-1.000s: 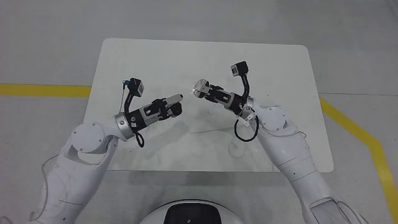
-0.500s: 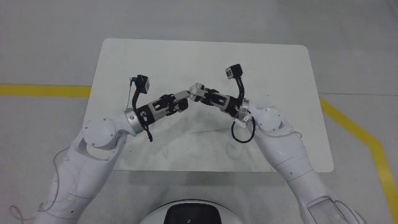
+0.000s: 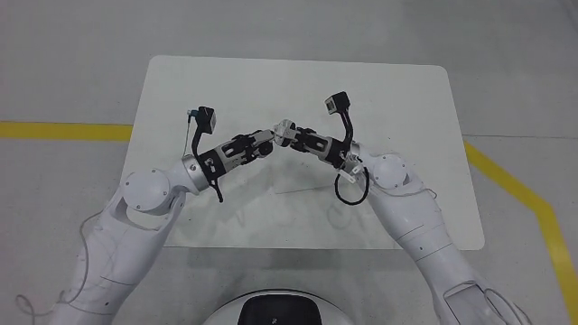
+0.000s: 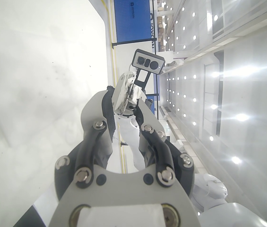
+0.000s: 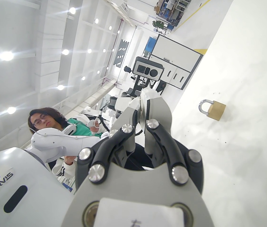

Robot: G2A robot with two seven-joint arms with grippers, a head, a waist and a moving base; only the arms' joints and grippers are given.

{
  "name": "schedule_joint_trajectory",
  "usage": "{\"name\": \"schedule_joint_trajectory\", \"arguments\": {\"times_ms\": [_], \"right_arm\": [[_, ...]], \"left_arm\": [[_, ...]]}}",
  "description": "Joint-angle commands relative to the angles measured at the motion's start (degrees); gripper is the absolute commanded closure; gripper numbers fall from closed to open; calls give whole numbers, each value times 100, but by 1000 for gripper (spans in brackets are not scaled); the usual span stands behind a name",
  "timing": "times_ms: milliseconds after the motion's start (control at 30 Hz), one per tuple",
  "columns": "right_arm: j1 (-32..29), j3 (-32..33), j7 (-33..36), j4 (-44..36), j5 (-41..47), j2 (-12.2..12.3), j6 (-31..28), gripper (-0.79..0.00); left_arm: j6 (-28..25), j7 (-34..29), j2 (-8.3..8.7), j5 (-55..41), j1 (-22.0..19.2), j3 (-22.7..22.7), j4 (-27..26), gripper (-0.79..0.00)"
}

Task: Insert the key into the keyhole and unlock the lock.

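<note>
Up close, my left gripper [image 4: 123,96] is spread around the tips of my right gripper [image 5: 145,103], which are pressed together on what looks like the key [image 4: 126,99]. Seems like a handover or regrip step to me. Farther off, the brass padlock [image 5: 215,111] lies on the table [image 5: 242,72], untouched. Next I'd want a firm pinch, then to line the key up with the keyhole.

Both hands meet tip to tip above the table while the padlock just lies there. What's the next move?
Probably the left hand should close on whatever the shut right hand holds between its closed fingers, perhaps the key, too small to tell. The padlock lies untouched on the table.
</note>
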Motion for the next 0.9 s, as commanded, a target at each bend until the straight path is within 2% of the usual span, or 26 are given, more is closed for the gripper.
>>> {"name": "schedule_joint_trajectory", "arguments": {"times_ms": [0,133,300,500,867], "right_arm": [[27,-10,0,32,-16,-10,9,0],[58,-19,11,77,-22,-26,36,0],[81,-19,37,107,-22,-41,62,0],[79,12,66,121,-48,-47,75,0],[-22,71,610,62,-120,0,69,0]], "left_arm": [[0,11,0,10,-9,1,-4,-219],[17,11,4,32,-34,-9,8,-166],[41,26,10,109,-47,-5,1,0],[97,74,18,196,-53,-24,17,0],[70,180,59,543,23,-149,-74,0]]}}
